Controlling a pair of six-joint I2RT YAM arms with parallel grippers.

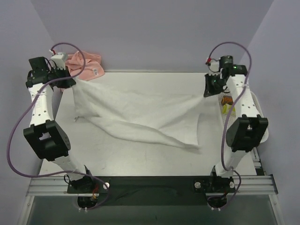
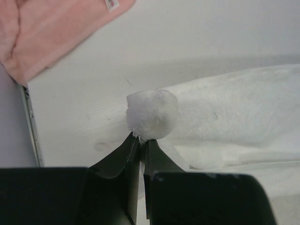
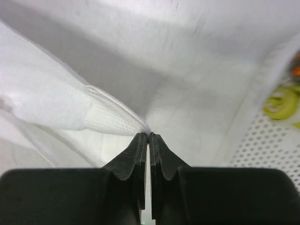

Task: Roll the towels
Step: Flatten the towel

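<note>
The white towel [image 1: 140,117] is stretched across the bench [image 1: 140,161] between both arms, its lower edge sagging. Only the left wrist view shows its bunched corner pinched by the left fingers [image 2: 123,159]. Only the right wrist view shows the right fingers [image 3: 136,150] pressed together on a thin corner, beside a perforated basket [image 3: 267,145]. The pink towel [image 1: 86,63] lies crumpled at the far left. Both arms reach forward, elbows bent.
</note>
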